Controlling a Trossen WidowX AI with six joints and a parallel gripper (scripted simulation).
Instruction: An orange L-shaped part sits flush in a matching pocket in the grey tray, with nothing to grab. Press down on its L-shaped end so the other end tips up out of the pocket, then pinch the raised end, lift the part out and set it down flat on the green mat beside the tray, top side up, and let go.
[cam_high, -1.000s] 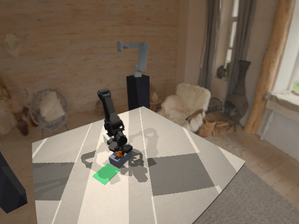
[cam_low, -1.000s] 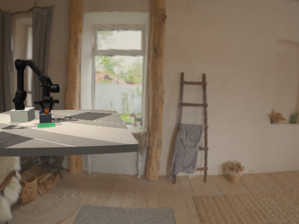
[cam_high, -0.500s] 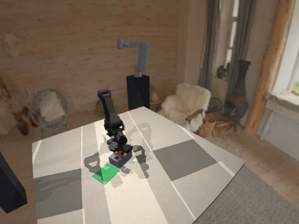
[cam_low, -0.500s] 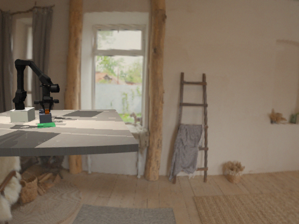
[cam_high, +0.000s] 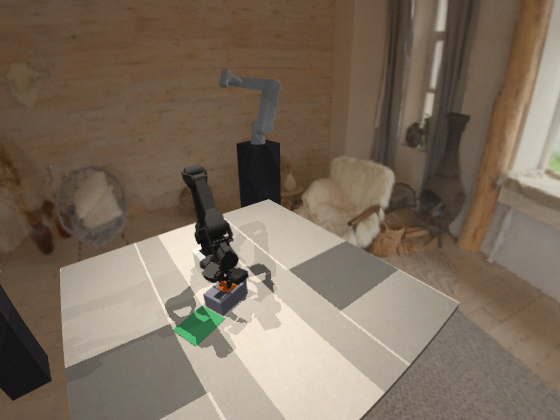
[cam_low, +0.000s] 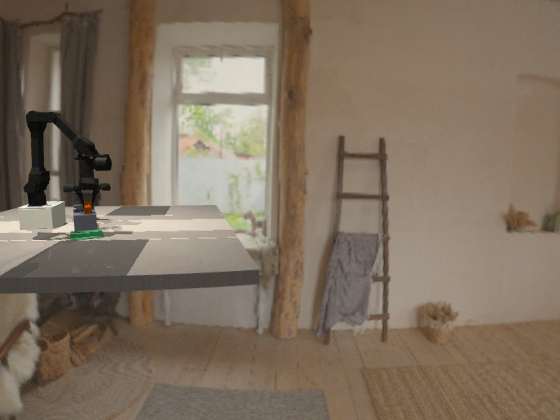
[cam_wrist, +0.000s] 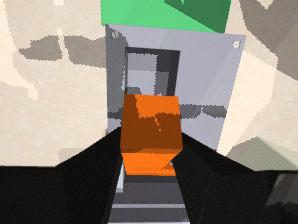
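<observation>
The orange part (cam_high: 227, 287) (cam_low: 88, 208) (cam_wrist: 151, 120) is tilted and stands up above the top of the grey tray (cam_high: 214, 304) (cam_low: 85, 222) (cam_wrist: 207, 67). My gripper (cam_high: 228, 283) (cam_low: 88, 204) (cam_wrist: 147, 134) is shut on the part, with one black finger on each side of it. In the wrist view the pocket is empty at the end towards the mat. The part's lower end is mostly hidden, so I cannot tell whether it still touches the pocket. The green mat (cam_high: 196, 332) (cam_low: 86, 234) (cam_wrist: 145, 11) lies flat beside the tray, with nothing on it.
The arm's pale base block (cam_low: 42, 216) stands behind the tray. A grey arm (cam_high: 268, 106) stands on a black pedestal (cam_high: 258, 172) beyond the table's far corner. Another black pedestal (cam_high: 20, 355) is at the left. Shadows fall across the table and mat.
</observation>
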